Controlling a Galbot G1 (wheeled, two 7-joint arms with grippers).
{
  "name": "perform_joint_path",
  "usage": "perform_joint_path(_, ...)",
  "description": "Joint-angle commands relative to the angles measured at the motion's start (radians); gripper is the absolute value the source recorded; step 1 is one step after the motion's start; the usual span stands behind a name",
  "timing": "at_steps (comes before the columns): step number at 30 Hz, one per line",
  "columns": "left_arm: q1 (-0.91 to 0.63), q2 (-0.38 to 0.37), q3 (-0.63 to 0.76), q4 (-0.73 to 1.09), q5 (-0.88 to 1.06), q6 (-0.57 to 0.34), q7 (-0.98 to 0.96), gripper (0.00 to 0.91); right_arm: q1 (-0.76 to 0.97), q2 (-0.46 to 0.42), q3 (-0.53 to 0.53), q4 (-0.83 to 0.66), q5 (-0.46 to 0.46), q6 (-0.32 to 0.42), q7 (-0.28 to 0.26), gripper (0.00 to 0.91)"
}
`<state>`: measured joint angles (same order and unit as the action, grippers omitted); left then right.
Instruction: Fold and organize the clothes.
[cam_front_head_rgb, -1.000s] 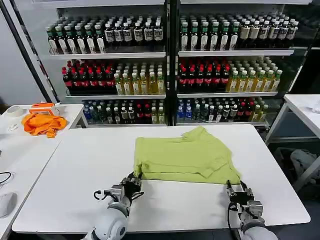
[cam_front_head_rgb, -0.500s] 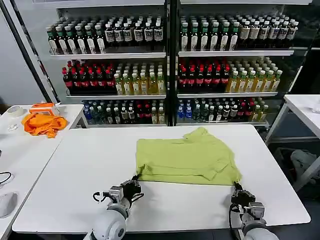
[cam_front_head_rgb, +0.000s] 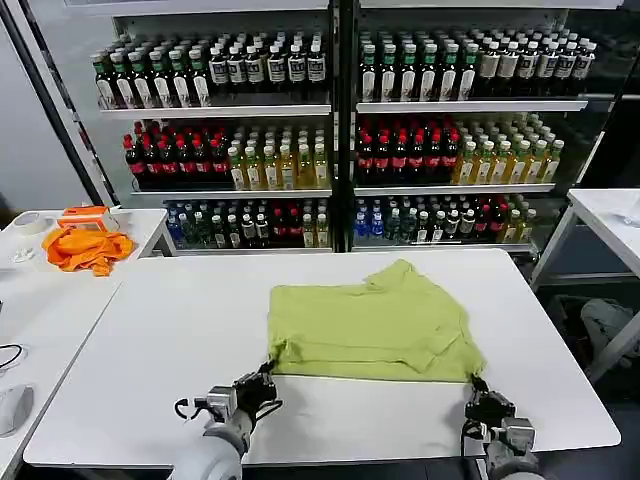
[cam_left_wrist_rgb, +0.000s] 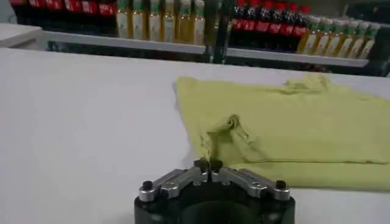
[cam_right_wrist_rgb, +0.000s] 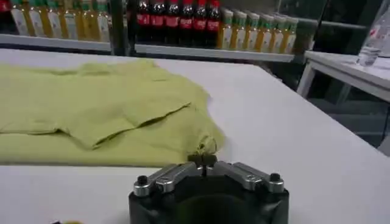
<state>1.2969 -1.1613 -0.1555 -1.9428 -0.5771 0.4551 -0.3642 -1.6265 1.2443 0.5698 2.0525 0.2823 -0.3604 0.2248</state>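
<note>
The clothes, a light yellow-green T-shirt (cam_front_head_rgb: 375, 320), lie folded flat in the middle of the white table (cam_front_head_rgb: 150, 340). My left gripper (cam_front_head_rgb: 266, 376) is shut on the shirt's near left corner (cam_left_wrist_rgb: 210, 143), which is pulled up into a small peak. My right gripper (cam_front_head_rgb: 477, 386) is shut on the near right corner (cam_right_wrist_rgb: 206, 146). Both grippers sit low near the table's front edge, with the shirt (cam_left_wrist_rgb: 292, 131) stretched between them. In the right wrist view the shirt (cam_right_wrist_rgb: 91, 109) shows a folded sleeve on top.
A bright orange cloth (cam_front_head_rgb: 88, 247) lies on a side table at the far left. Shelves of drink bottles (cam_front_head_rgb: 330, 130) stand behind the table. Another white table (cam_front_head_rgb: 610, 215) is at the right. Bare tabletop lies on both sides of the shirt.
Both grippers have drawn back toward the table's front edge, dragging the shirt's near edge with them. The shirt has slid slightly nearer and lies flatter.
</note>
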Motion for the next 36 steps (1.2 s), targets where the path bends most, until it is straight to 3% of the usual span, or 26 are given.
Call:
perform_joint_path(1,0.237,0.063,-0.081,-0.197,-0.013,-0.001,-0.011,0.02,-0.205,0.034,0.021,0.154,-0.039,0.018,-0.001,0.0)
perform_joint_path(6,0.306,0.104,-0.118,-0.245,0.011,0.005,-0.013,0.02,-0.288,0.036,0.028,0.215,-0.062,0.023,-0.002,0.0)
perform_joint_path(9,0.324,0.116,-0.144,-0.261,0.019,0.022,-0.011,0.02,-0.317,0.04,0.025,0.247,-0.084,-0.03,-0.008,0.0)
perform_joint_path(10,0.331,0.122,-0.151,-0.274,0.018,0.034,-0.009,0.071,-0.32,0.043,0.023,0.256,-0.089,-0.053,-0.009,0.423)
perform_joint_path(11,0.343,0.127,-0.159,-0.289,0.019,0.051,-0.009,0.232,-0.322,0.044,0.022,0.266,-0.1,-0.06,-0.013,0.796)
perform_joint_path(12,0.35,0.131,-0.163,-0.3,0.022,0.054,-0.009,0.736,-0.322,0.044,0.022,0.268,-0.103,-0.059,-0.014,0.907)
perform_joint_path(13,0.359,0.136,-0.168,-0.311,0.028,0.058,-0.007,0.907,-0.321,0.045,0.022,0.277,-0.115,-0.06,-0.014,0.907)
perform_joint_path(19,0.374,0.158,-0.215,-0.375,0.046,0.062,-0.008,0.907,-0.311,0.028,0.057,0.329,-0.115,-0.049,-0.011,0.907)
perform_joint_path(25,0.317,0.185,-0.264,-0.36,0.015,0.058,-0.01,0.907,-0.242,-0.009,0.112,0.345,-0.056,-0.057,-0.007,0.907)
perform_joint_path(36,-0.013,0.255,-0.169,-0.169,-0.122,0.057,0.015,0.907,-0.02,-0.131,0.114,0.218,0.06,-0.073,0.009,0.907)
